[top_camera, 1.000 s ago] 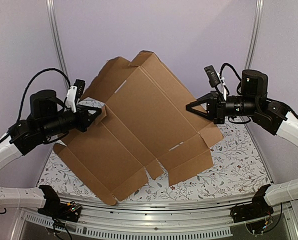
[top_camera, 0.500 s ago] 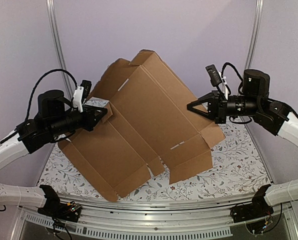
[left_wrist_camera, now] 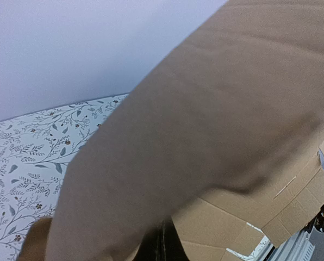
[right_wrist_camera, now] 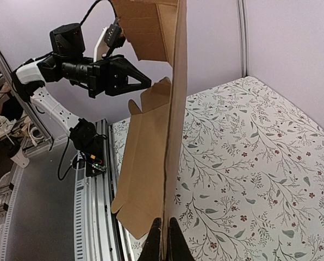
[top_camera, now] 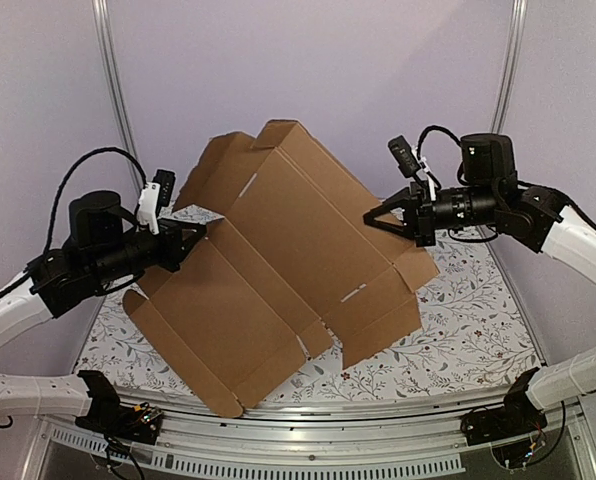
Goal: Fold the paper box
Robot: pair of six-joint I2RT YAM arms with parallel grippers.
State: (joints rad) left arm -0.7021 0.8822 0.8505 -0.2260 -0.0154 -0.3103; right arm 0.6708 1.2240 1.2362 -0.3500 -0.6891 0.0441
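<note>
The paper box (top_camera: 288, 260) is a flat brown cardboard sheet with flaps and slits, held tilted on edge above the floral table (top_camera: 478, 320). Its lowest corner is near the table's front. My left gripper (top_camera: 200, 238) is shut at the sheet's left flap edge. In the left wrist view, blurred cardboard (left_wrist_camera: 205, 109) covers most of the frame and the dark gripper (left_wrist_camera: 164, 244) shows only at the bottom. My right gripper (top_camera: 373, 217) is shut on the sheet's right edge. The right wrist view shows that edge (right_wrist_camera: 170, 136) running straight up from the pinched gripper (right_wrist_camera: 163, 247).
An aluminium rail (top_camera: 308, 440) runs along the table's near edge, with both arm bases on it. Purple walls and metal frame posts (top_camera: 113, 90) close in the back and sides. The patterned tabletop (right_wrist_camera: 249, 163) lies to the right of the sheet.
My right gripper has moved left and slightly down, carrying the sheet's right edge with it. The left gripper went right, then back left and lower. The sheet now stands a little lower.
</note>
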